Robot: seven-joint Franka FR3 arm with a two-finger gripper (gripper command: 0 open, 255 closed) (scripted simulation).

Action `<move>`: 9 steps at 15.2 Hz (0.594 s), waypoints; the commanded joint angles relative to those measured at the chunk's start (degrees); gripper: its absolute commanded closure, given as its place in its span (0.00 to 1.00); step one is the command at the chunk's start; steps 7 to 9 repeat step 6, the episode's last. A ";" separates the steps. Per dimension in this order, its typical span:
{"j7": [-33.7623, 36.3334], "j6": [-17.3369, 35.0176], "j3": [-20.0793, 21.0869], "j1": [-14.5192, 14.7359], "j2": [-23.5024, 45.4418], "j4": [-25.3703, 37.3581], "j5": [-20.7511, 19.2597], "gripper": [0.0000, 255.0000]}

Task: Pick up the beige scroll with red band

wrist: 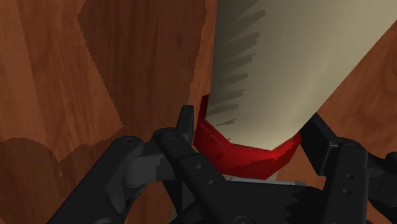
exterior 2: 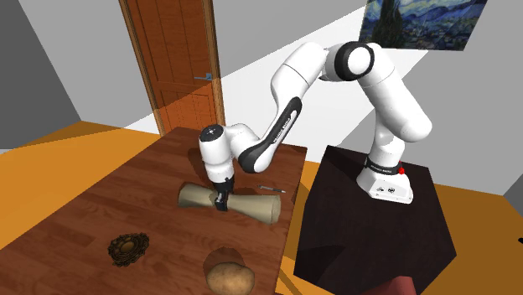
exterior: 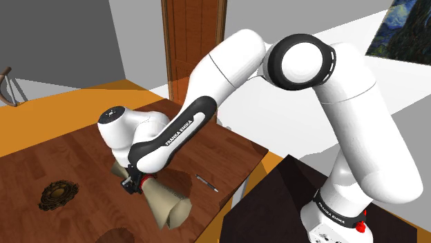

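The beige scroll (exterior: 169,207) lies flat on the brown wooden table (exterior: 62,148), with a red band (wrist: 242,149) around its middle. My black gripper (exterior: 131,183) reaches down onto it at the band. In the wrist view the gripper (wrist: 251,127) has its two fingers pressed against opposite sides of the red band, and the scroll (wrist: 286,63) runs away from the hand. In the second exterior view the scroll (exterior 2: 256,204) rests near the table's right edge, and the gripper (exterior 2: 223,201) is shut on its middle.
A thin dark pen (exterior: 206,183) lies close behind the scroll near the table edge. A dark ornate round object (exterior 2: 128,248) and a brown lumpy one (exterior 2: 230,278) sit toward the table's front. The black stand (exterior 2: 369,226) adjoins the table; a wooden door (exterior 2: 176,67) stands behind.
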 commanded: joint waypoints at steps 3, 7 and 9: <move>-0.63 -1.85 0.77 -0.32 -1.98 0.09 0.95 1.00; -0.85 -2.37 0.98 -0.45 -2.57 0.05 1.24 1.00; -0.85 -2.37 0.98 -0.45 -2.57 0.05 1.24 1.00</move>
